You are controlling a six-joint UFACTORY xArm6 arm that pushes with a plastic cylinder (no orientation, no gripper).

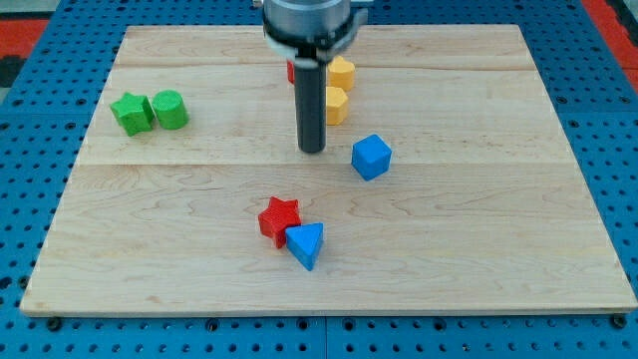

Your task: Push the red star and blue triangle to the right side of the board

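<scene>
The red star (278, 218) lies on the wooden board below the middle. The blue triangle (306, 243) touches it at its lower right. My tip (312, 151) stands on the board above both blocks, a little to the right of the star and well apart from it. A blue cube (371, 157) sits just right of my tip.
Two yellow blocks (340, 72) (336, 104) stand at the top centre, right of the rod. A red block (291, 72) is mostly hidden behind the rod. A green star (132, 113) and a green cylinder (170, 109) sit at the upper left.
</scene>
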